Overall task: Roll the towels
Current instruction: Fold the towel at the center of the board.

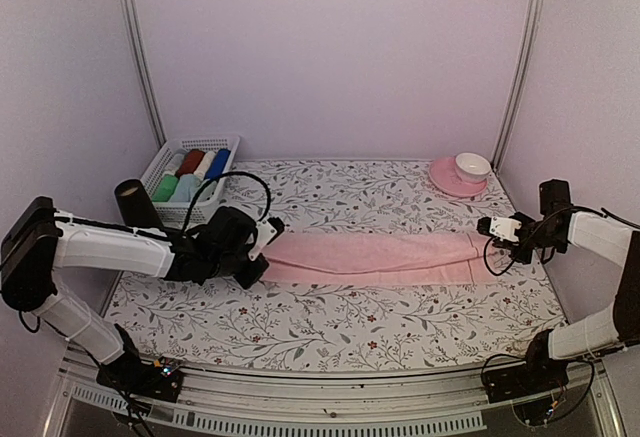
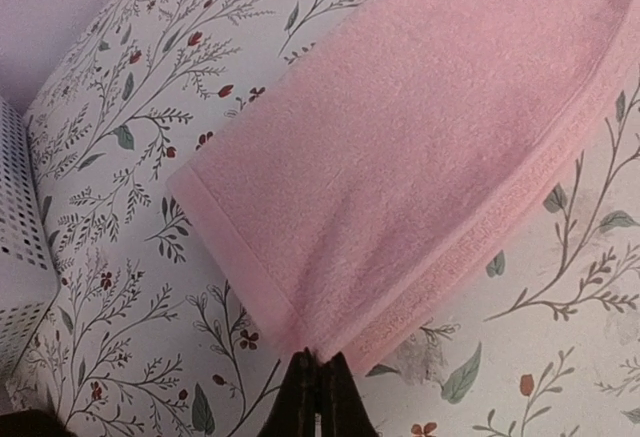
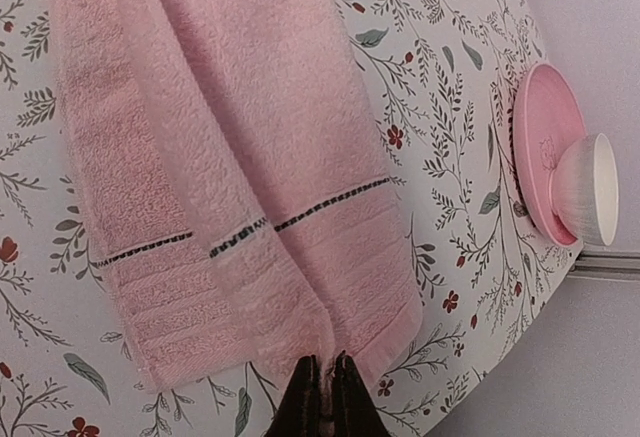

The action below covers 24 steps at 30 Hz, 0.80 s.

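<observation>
One pink towel (image 1: 375,257) here, folded into a long strip and lying flat on the floral tablecloth (image 1: 330,327), stretched between the two grippers. The left gripper (image 2: 318,385) is clamped on one end's corner, and the right gripper (image 3: 322,385) is pinched shut on the other end. There's one white basket (image 1: 160,172) of rolled cloths (image 1: 190,164) just behind the left gripper. One pink saucer (image 3: 540,107) with one white cup (image 3: 590,187) sits near the right gripper, on its far side.

white arm links (image 1: 110,247), black joints (image 1: 225,242), looping black cables (image 1: 237,173)
</observation>
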Each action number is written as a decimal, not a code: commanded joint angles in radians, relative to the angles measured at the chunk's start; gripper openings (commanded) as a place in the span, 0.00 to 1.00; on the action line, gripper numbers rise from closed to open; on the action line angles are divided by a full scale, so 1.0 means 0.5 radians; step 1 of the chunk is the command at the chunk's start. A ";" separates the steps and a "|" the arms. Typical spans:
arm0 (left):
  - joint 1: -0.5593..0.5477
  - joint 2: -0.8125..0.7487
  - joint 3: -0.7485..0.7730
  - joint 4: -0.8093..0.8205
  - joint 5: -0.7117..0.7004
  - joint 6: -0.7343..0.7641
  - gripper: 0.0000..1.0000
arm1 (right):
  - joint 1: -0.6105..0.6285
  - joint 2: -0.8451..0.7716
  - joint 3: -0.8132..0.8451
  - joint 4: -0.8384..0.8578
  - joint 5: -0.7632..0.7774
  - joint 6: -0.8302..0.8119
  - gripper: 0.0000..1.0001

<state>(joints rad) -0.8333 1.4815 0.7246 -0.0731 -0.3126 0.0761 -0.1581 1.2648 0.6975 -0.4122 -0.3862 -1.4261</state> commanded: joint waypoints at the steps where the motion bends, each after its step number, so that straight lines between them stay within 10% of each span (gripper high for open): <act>1: -0.039 0.012 0.001 -0.077 0.104 0.000 0.00 | -0.015 0.041 0.031 -0.039 0.053 -0.032 0.02; 16: -0.036 0.332 0.184 -0.298 0.061 -0.045 0.00 | -0.015 0.075 -0.211 -0.053 0.147 -0.228 0.04; 24: -0.033 0.287 0.183 -0.305 0.098 -0.044 0.34 | -0.009 0.071 -0.268 -0.032 0.165 -0.255 0.36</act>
<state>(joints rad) -0.8417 1.6386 0.7994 -0.2092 -0.2741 0.0582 -0.1585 1.2968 0.5770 -0.4301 -0.3115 -1.5356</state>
